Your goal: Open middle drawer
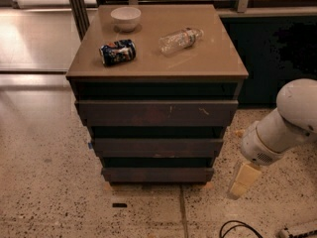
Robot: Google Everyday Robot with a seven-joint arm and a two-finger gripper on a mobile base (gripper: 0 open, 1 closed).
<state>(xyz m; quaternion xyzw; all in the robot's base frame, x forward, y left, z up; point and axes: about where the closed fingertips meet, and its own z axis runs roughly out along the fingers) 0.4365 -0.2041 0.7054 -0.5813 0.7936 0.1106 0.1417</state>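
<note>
Three drawers (156, 113): middle drawer (157, 147) faces camera, lies horizontal; gripper (241, 181) low right, state unclear.

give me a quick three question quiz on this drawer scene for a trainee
1. True or false: the middle drawer is pulled fully out.
2. What lies on its side to the right of the can? A fork, B bottle, C sponge.
3. Where is the tool relative to the cabinet?
Key: 1 false. 2 B. 3 low to its right, apart from every drawer.
</note>
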